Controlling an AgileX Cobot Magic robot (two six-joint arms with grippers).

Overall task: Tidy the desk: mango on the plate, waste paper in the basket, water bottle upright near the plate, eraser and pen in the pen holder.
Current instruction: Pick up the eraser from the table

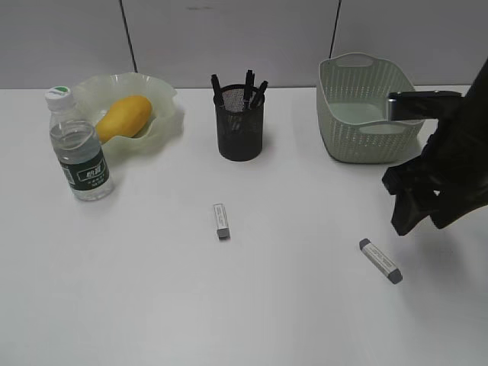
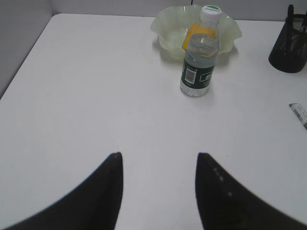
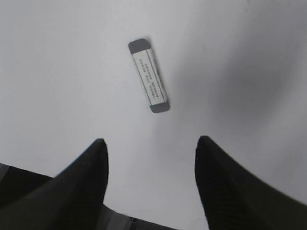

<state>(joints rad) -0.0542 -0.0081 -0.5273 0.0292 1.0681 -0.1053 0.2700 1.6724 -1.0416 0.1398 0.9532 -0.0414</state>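
The yellow mango (image 1: pixel 123 117) lies in the wavy green plate (image 1: pixel 164 126) at the back left. Just in front of the plate, the water bottle (image 1: pixel 80 149) stands upright. Dark pens (image 1: pixel 248 85) stick out of the black mesh pen holder (image 1: pixel 239 130). One eraser (image 1: pixel 221 219) lies mid-desk and another (image 1: pixel 380 261) lies front right. My right gripper (image 1: pixel 401 219) is still moving toward that second eraser (image 3: pixel 148 75), well above the desk, open (image 3: pixel 151 141) and empty. My left gripper (image 2: pixel 158 155) is open over bare desk, well short of the bottle (image 2: pixel 198 60). The waste paper is out of view.
The green woven basket (image 1: pixel 358 141) stands at the back right, right behind my right arm. The white desk (image 1: pixel 152 297) runs to a grey wall at the back. In the left wrist view the pen holder (image 2: pixel 289 48) sits at the far right edge.
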